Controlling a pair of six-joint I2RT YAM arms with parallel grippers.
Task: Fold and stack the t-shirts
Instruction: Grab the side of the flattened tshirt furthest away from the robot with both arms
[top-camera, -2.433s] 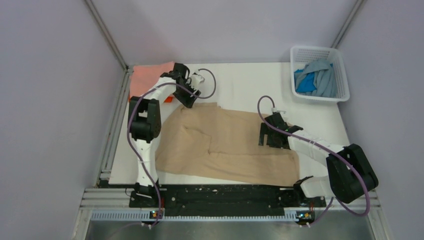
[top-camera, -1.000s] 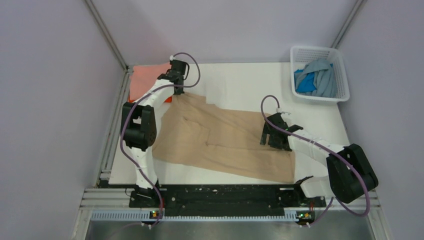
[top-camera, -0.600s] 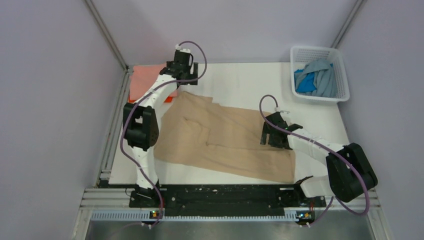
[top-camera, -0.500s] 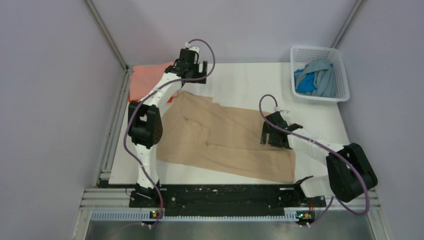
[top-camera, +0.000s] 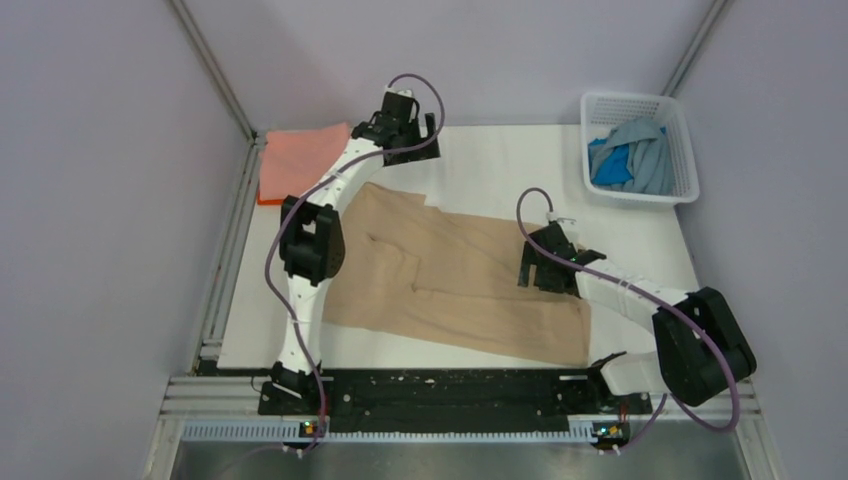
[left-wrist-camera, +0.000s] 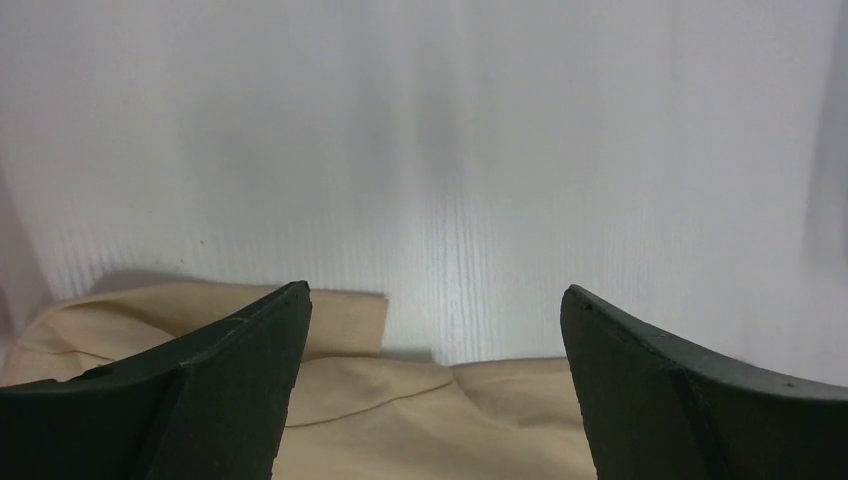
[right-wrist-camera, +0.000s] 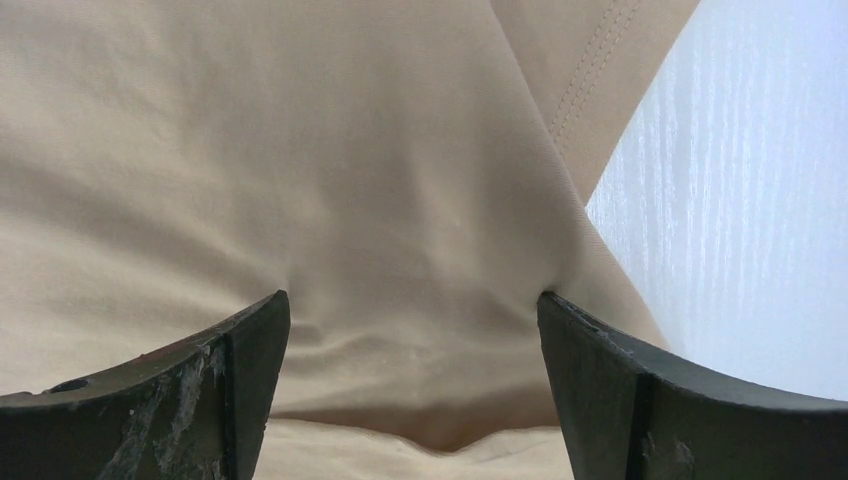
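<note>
At 11 o'clock, left gripper (top-camera: 418, 132) jaws wide, empty; right gripper (top-camera: 536, 270) same over tan t-shirt (top-camera: 450, 285); prob. limp, so pinch hem corner.

No writing, label, brand name or number can be read in any view. The tan t-shirt (top-camera: 460, 275) is plain cloth, and the white basket (top-camera: 684, 150) beyond its right end carries no legible mark.

overhead wide; wrist views close, sharing tan t-shirt (top-camera: 460, 280)
</note>
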